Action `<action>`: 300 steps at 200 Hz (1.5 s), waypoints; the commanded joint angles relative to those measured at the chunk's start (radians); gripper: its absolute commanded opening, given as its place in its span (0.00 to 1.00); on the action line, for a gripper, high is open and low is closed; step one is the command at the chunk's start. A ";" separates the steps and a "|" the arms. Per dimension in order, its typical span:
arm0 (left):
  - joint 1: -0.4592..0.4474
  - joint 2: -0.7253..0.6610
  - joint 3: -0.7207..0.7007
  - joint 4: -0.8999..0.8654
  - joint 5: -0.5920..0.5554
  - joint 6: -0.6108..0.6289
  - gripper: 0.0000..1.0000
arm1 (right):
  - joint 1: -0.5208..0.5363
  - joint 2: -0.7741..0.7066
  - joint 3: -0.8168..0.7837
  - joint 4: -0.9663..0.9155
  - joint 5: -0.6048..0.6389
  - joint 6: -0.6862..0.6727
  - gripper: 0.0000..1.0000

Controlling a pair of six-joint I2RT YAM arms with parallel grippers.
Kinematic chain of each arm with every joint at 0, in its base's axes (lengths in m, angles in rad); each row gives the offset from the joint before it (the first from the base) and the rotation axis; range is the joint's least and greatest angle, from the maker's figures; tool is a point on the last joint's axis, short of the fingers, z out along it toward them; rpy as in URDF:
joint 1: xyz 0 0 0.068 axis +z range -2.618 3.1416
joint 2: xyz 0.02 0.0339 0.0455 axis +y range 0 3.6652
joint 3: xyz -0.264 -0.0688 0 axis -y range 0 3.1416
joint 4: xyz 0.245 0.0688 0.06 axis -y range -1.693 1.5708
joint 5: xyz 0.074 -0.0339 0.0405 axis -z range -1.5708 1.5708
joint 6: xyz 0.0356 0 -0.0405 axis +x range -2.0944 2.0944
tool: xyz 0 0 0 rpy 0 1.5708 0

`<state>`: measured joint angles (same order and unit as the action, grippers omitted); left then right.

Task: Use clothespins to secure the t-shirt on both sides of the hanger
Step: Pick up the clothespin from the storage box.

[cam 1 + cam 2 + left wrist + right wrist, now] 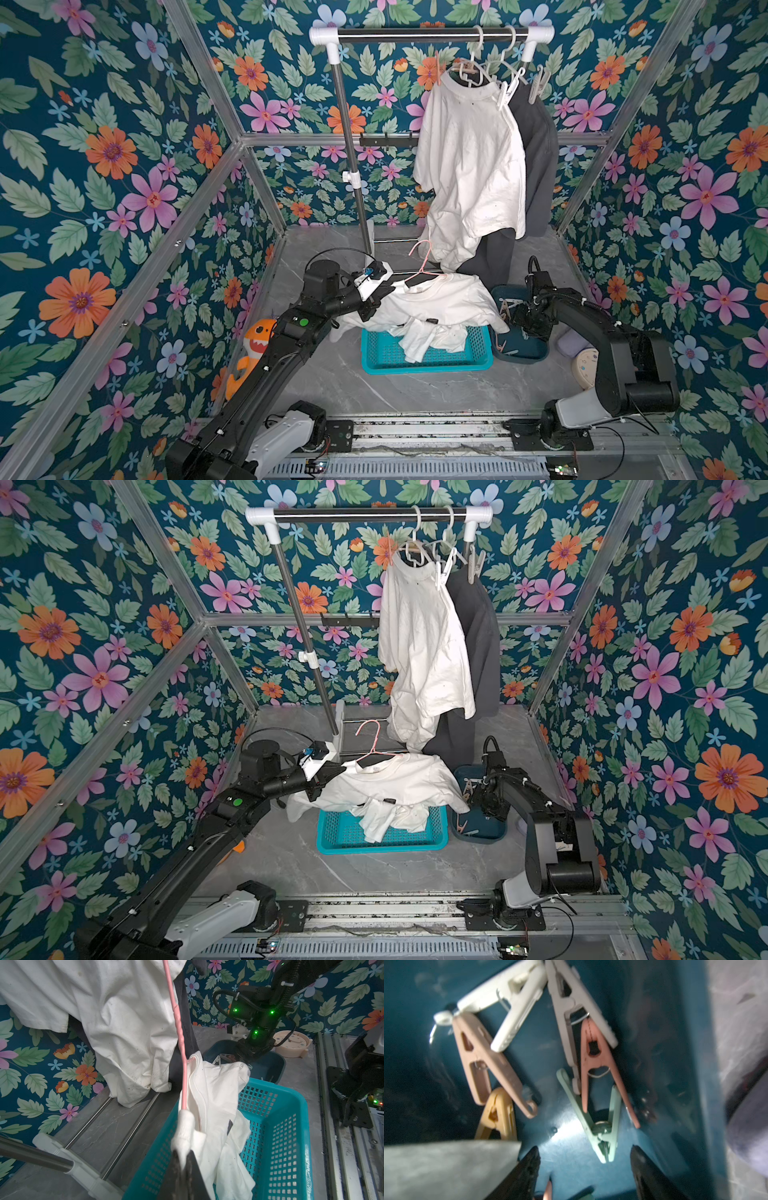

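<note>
Pastel clothespins (pixel 593 1057) lie jumbled in a dark teal bin (pixel 675 1022). A rumpled white t-shirt (pixel 444 299) sits on the pink hanger (pixel 184 1088).

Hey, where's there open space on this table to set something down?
Best is the bare grey tabletop between the teal basket and the front rail. Right of the basket is crowded: the dark blue bin of clothespins, the right arm and a clock. An orange plush toy sits at the left edge.

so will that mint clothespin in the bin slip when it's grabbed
The mint pin looks like thin hard plastic: probably light and stiff, apt to skid on the glossy bin floor. A pink pin overlaps its legs, so lifting may drag that along. Its tapered legs might squirt from the right gripper if pinched off-centre.
</note>
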<state>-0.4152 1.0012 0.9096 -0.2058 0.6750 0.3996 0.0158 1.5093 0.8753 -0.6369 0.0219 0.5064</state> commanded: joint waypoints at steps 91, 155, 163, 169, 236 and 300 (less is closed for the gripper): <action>0.001 0.003 0.000 0.043 -0.001 0.005 0.00 | -0.016 0.094 0.064 -0.046 0.022 -0.083 0.66; 0.001 0.007 -0.001 0.046 -0.009 0.007 0.00 | -0.016 0.095 0.040 -0.015 -0.083 -0.100 0.51; 0.000 0.006 -0.002 0.046 -0.011 0.008 0.00 | -0.016 0.097 0.038 -0.014 -0.097 -0.102 0.49; 0.000 0.007 -0.002 0.045 -0.012 0.008 0.00 | -0.016 0.098 0.038 -0.012 -0.104 -0.101 0.49; 0.001 0.010 0.001 0.046 -0.008 0.004 0.00 | -0.016 0.103 0.064 -0.047 0.031 -0.071 0.64; 0.001 0.008 0.002 0.045 -0.016 0.003 0.00 | -0.016 0.180 0.096 -0.033 -0.002 -0.080 0.53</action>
<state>-0.4152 1.0126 0.9058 -0.1963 0.6559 0.3996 -0.0010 1.6806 0.9737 -0.6563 0.0284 0.4179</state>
